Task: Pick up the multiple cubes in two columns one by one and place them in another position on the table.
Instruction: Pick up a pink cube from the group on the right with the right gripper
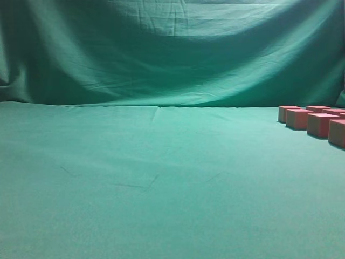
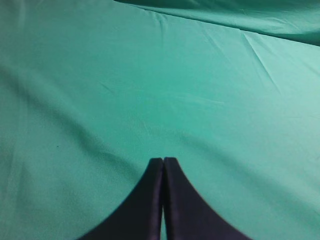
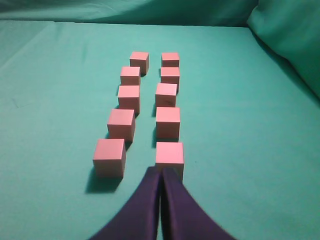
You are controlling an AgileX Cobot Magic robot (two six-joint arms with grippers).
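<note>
Several pink cubes stand in two columns on the green cloth. In the right wrist view the left column starts at the nearest cube (image 3: pixel 109 156) and the right column at the nearest cube (image 3: pixel 169 154), both running away from me. In the exterior view only some of the cubes (image 1: pixel 319 123) show at the far right edge. My right gripper (image 3: pixel 162 172) is shut and empty, its tips just in front of the right column's nearest cube. My left gripper (image 2: pixel 163 161) is shut and empty above bare cloth. Neither gripper shows in the exterior view.
The table (image 1: pixel 161 178) is covered with green cloth, and a green cloth backdrop (image 1: pixel 172 48) hangs behind it. A raised fold of cloth (image 3: pixel 290 35) lies to the right of the cubes.
</note>
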